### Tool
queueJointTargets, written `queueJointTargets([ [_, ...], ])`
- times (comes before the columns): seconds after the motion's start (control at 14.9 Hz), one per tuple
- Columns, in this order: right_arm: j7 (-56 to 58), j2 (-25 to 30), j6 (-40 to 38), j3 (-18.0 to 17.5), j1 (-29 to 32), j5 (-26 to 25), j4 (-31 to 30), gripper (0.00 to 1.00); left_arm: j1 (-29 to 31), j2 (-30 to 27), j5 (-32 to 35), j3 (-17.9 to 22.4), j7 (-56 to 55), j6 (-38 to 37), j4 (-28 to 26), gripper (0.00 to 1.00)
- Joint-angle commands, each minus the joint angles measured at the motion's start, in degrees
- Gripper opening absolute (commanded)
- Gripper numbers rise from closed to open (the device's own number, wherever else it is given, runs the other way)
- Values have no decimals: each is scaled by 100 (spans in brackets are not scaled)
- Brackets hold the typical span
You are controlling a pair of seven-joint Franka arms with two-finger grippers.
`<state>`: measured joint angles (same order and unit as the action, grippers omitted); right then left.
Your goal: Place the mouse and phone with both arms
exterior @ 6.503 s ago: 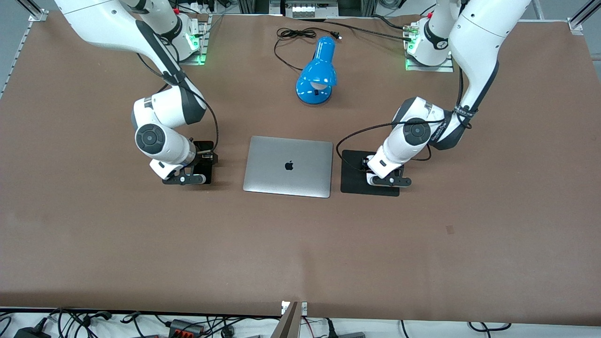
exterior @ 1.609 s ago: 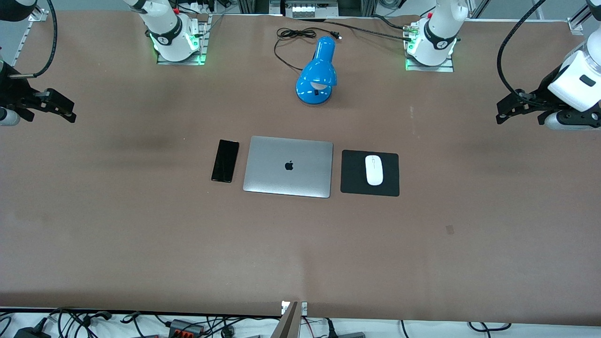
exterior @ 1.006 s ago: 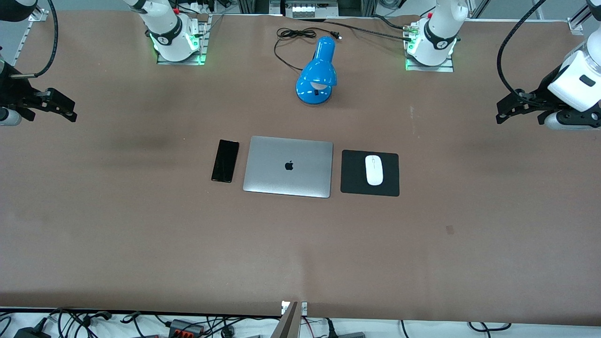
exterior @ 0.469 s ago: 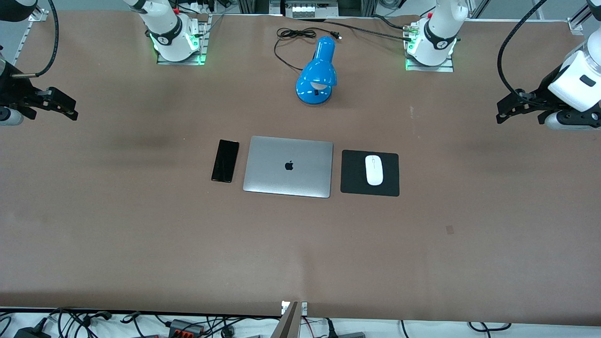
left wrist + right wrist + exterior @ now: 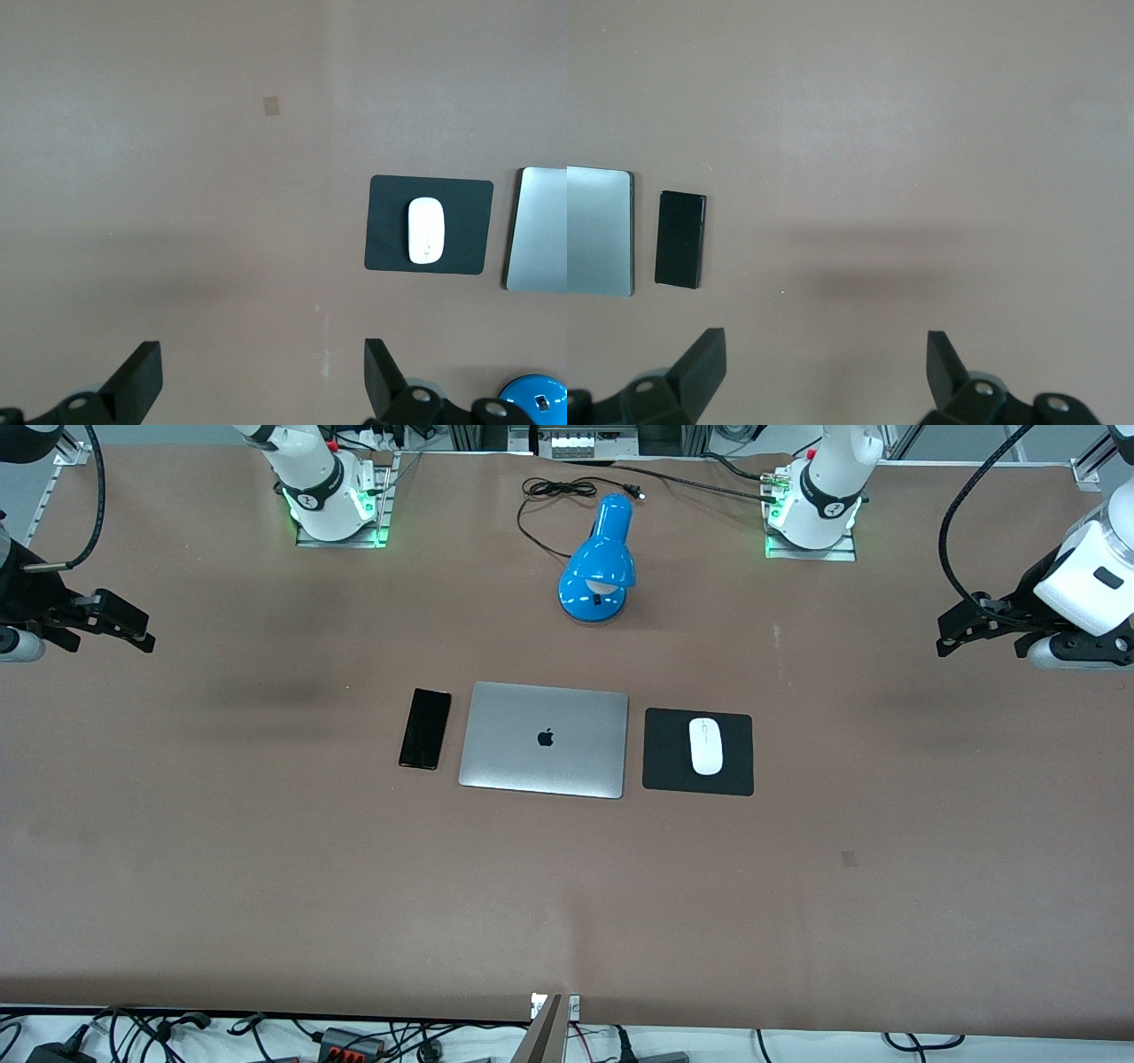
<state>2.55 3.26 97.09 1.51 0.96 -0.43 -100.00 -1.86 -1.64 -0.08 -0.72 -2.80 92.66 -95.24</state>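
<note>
The white mouse (image 5: 706,746) lies on a black mouse pad (image 5: 673,775), beside the closed silver laptop (image 5: 543,739) toward the left arm's end. It also shows in the left wrist view (image 5: 425,230). The black phone (image 5: 424,728) lies flat on the table beside the laptop toward the right arm's end, and shows in the right wrist view (image 5: 680,239). My left gripper (image 5: 961,627) is open and empty, high over the table's left-arm end. My right gripper (image 5: 120,627) is open and empty, high over the table's right-arm end.
A blue desk lamp (image 5: 600,567) lies farther from the front camera than the laptop, its black cord (image 5: 549,491) coiled near the table's edge between the arm bases. The mouse pad (image 5: 385,239) and laptop edge (image 5: 536,230) show in the left wrist view.
Both arms lifted off the phone and mouse and drew back to the table's ends. In the last second the right gripper has drifted slightly toward the table's middle; the left arm is still.
</note>
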Motion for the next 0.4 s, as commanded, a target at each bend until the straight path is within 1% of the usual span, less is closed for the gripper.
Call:
queueJointTargets([
  [0.0,114,17,-32,-1,1,-9,24,100,-25,85,-10,72,157,-134,155,100],
  [0.34,114,25,-41,-10,1,-54,15,100,-43,93,-10,46,148,-125,172,100],
])
